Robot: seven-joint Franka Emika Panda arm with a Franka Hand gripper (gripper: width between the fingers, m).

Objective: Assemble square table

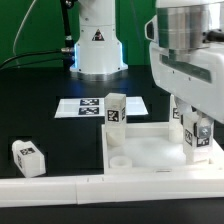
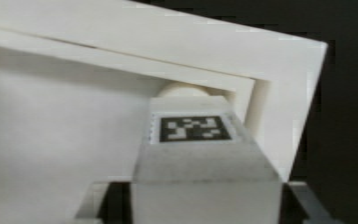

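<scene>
Exterior view: we see the gripper [image 1: 196, 135] clasping a tagged leg [image 1: 197, 140] upright over the tabletop [image 1: 150, 152], at the corner on the exterior view's right; we judge it is held vertical so that it can seat in that corner's hole. A second leg [image 1: 115, 110] stands at the tabletop's far corner, and a third leg [image 1: 28, 156] lies on the table [image 1: 40, 115], well apart from the tabletop. The marker board [image 1: 88, 107] lies behind the tabletop and the rail [image 1: 60, 188] before it; neither blocks the descent.

Wrist view: we look down the held leg [image 2: 197, 150] toward the tabletop's rim [image 2: 274, 75]; the fingers flank it, and the hole is hidden.
</scene>
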